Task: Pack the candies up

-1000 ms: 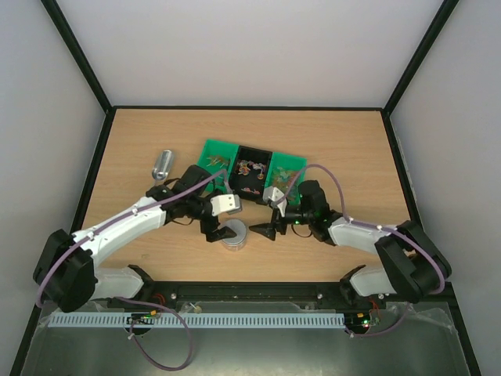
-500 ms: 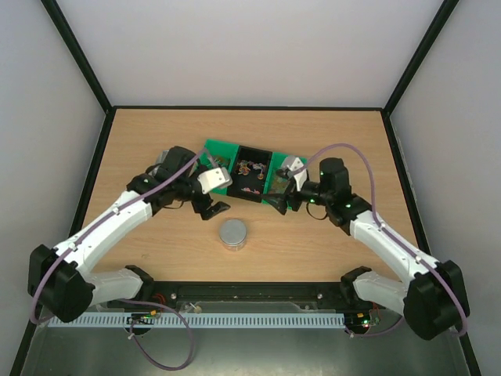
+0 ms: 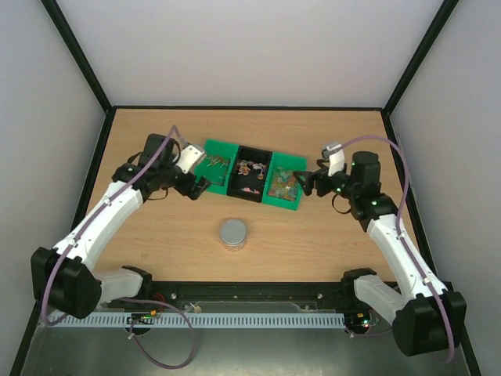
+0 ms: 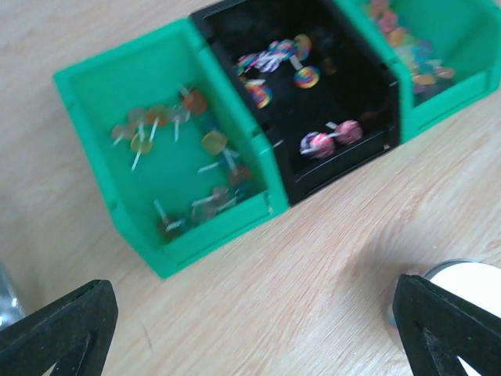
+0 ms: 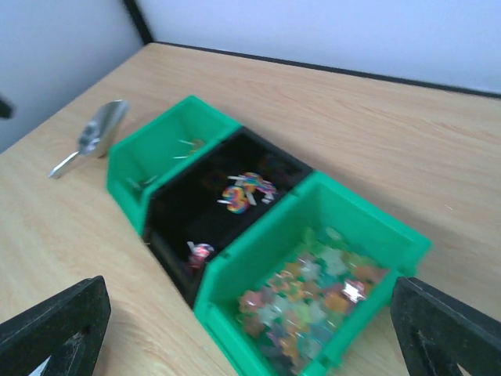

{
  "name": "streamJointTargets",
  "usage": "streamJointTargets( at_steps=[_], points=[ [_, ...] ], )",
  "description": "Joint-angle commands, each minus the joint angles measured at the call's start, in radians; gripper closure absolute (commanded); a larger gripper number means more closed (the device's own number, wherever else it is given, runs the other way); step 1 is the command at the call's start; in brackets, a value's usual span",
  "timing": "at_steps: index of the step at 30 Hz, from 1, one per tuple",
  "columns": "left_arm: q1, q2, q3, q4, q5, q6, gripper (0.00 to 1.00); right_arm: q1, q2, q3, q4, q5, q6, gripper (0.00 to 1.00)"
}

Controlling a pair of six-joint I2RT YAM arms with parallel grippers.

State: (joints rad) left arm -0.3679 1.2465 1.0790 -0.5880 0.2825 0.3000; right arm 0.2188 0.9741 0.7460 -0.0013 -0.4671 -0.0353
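Left gripper (image 4: pixel 250 335) spread wide with nothing held, right gripper (image 5: pixel 250 333) likewise spread wide and empty, candies (image 5: pixel 301 294) seen lying in three joined bins (image 4: pixel 215 240) just ahead of both pairs of jaws, lidded jar (image 4: pixel 468 283) beside one left fingertip.

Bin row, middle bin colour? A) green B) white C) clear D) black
D: the black bin sits between the left green bin and the right green bin.
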Motion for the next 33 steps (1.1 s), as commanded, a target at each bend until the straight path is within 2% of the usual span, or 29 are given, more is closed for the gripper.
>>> streamJointTargets(
  at_steps=[1,8,15,20,33],
  points=[
    [0.127,-0.051,-0.052,0.011,0.025,-0.107,0.01,-0.107,-0.012,0.051,-0.118,-0.022,0.063,0.01],
    [0.366,-0.141,-0.167,0.080,0.087,-0.157,0.01,-0.227,-0.011,-0.001,-0.137,-0.027,0.097,0.01],
    [0.493,-0.186,-0.258,0.101,0.041,-0.162,0.01,-0.344,0.017,-0.036,-0.134,-0.052,0.114,0.01],
    [0.498,-0.200,-0.268,0.125,-0.007,-0.183,0.01,-0.358,0.021,-0.060,-0.120,-0.028,0.128,0.01],
    [0.498,-0.214,-0.272,0.128,-0.002,-0.180,0.01,-0.360,-0.007,-0.076,-0.108,-0.031,0.135,0.01]
  ],
)
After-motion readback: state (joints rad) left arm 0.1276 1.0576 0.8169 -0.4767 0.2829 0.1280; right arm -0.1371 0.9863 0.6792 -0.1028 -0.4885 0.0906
